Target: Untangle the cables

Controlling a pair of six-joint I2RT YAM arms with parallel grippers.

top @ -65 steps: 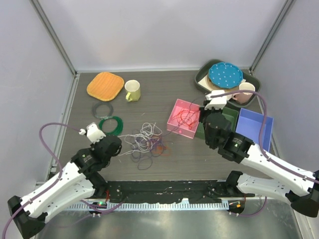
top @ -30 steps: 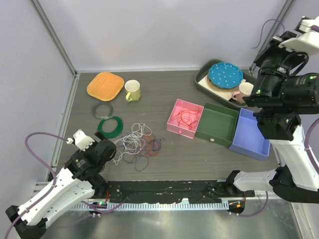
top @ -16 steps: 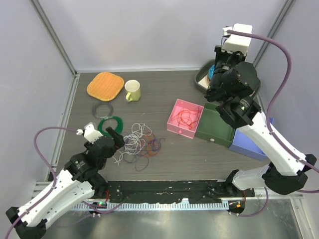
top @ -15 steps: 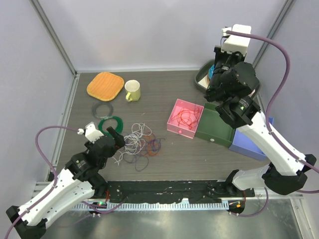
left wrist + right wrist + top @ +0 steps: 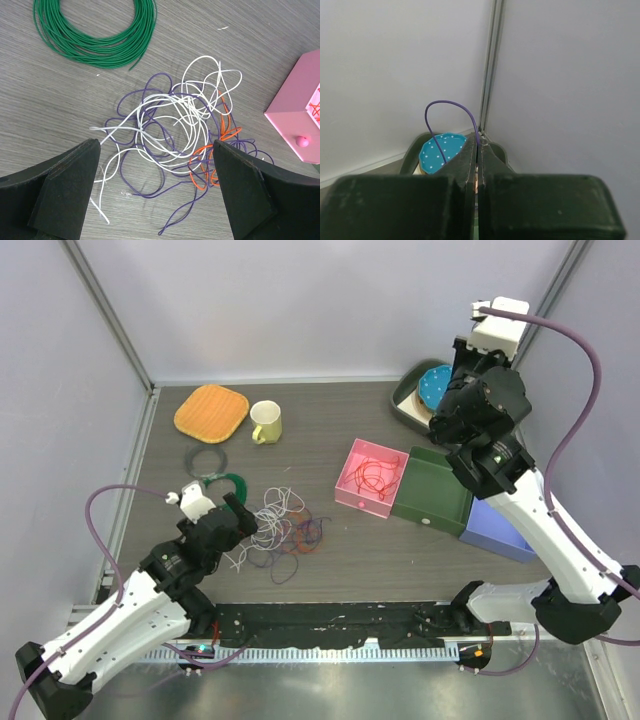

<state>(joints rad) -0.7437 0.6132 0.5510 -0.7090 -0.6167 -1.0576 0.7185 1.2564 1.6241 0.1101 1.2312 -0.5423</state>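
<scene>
Between the shut jaws of the right gripper [image 5: 478, 150] arches one purple cable [image 5: 451, 103], held high above the table. Directly beneath the left gripper [image 5: 156, 192], which is spread wide and holds nothing, lies the tangle [image 5: 170, 120] of white, purple and orange cables. Farther off to that gripper's right, red cables [image 5: 374, 475] sit in the pink box [image 5: 362, 504]. Most of the untangling looks undone.

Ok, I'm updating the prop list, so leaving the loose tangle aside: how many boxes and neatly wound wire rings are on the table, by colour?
Pink box: 1
Dark green box: 1
Blue box: 1
Green wire ring: 1
Grey wire ring: 1
Total: 5
</scene>
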